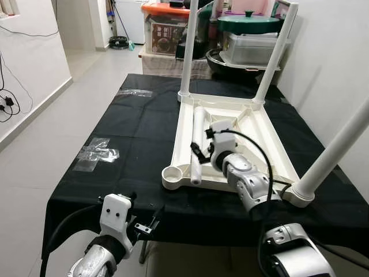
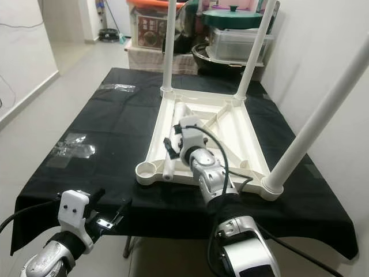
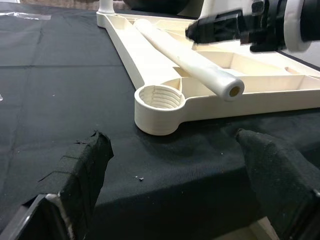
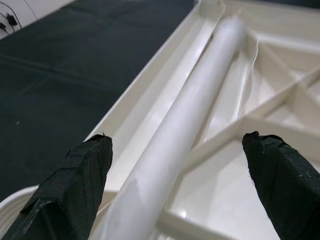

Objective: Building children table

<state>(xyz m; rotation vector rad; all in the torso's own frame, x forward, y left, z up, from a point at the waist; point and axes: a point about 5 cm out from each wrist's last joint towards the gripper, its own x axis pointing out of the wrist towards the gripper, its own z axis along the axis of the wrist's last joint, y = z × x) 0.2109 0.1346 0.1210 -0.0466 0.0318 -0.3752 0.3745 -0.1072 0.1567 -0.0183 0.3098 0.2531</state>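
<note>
A cream children's table top (image 1: 271,138) lies upside down on the black-clothed table. Three white legs stand screwed in: far left (image 1: 188,52), far right (image 1: 275,55) and near right (image 1: 340,144). The near-left threaded socket (image 3: 159,102) is empty. A loose white leg (image 1: 198,138) lies inside the frame along its left side. My right gripper (image 4: 177,142) hovers open over this leg, one finger on each side, not clamping it. My left gripper (image 3: 172,140) is open, low at the table's front edge, facing the empty socket.
Clear tape patches (image 1: 97,153) stick to the black cloth (image 1: 138,127) on the left. Storage boxes (image 1: 164,29) and a green-lidded pot (image 1: 248,23) crowd the far end. A wall runs close on the right; tiled floor (image 1: 34,167) lies to the left.
</note>
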